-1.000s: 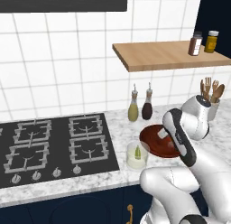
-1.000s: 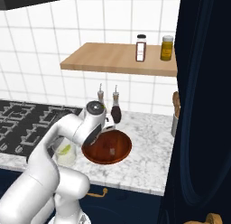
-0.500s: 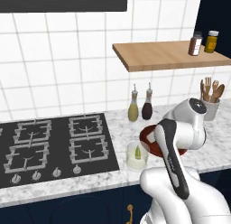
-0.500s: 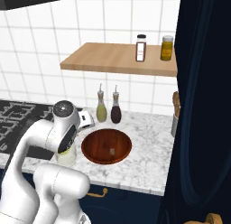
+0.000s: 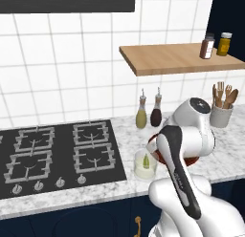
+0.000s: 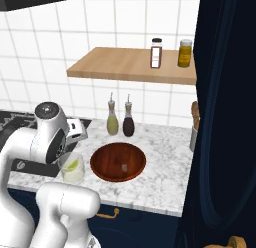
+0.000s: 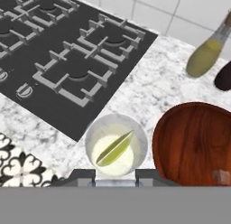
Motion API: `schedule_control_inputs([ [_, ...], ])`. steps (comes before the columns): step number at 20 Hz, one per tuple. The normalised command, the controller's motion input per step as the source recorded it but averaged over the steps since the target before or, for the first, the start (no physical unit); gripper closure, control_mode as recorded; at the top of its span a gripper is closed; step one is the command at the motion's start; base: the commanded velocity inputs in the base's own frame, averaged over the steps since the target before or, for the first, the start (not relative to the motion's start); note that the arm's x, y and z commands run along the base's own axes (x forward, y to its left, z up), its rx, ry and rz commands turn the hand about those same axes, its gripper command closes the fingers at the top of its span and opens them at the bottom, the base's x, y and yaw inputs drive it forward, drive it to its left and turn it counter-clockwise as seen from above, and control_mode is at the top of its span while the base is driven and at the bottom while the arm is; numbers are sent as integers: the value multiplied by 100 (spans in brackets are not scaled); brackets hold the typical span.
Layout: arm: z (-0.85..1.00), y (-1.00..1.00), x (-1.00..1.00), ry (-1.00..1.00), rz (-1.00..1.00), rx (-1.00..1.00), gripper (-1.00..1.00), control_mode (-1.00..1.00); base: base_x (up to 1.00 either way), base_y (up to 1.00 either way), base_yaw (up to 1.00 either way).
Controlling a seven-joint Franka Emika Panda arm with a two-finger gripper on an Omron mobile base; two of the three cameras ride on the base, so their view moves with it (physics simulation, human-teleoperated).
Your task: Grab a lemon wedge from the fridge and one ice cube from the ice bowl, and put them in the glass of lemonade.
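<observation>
Lemon wedge (image 7: 115,148), slim yellow-green sliver in glass of lemonade (image 7: 116,145); hand state unclear

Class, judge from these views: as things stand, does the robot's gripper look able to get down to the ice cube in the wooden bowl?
Probably yes. The ice cube lies alone in the open ice bowl, nothing over it. The gripper hangs above the glass of lemonade right beside the bowl, so only a short sideways move seems needed.

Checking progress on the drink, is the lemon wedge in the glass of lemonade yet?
Yes, in. The hand view shows the lemon wedge lying inside the glass of lemonade, beside the ice bowl.
</observation>
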Motion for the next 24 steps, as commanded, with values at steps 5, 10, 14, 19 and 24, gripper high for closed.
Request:
schedule_control_inputs([
  [5, -54, 23, 0, 0, 4, 0, 100, -100, 0, 0, 0],
  [10, -54, 0, 21, 0, 4, 0, 100, -100, 0, 0, 0],
  [14, -51, 0, 43, 0, 4, 0, 100, -100, 0, 0, 0],
  [19, -48, 7, 50, 0, 3, 0, 100, -100, 0, 0, 0],
  [24, -38, 18, 41, 0, 1, 0, 100, -100, 0, 0, 0],
])
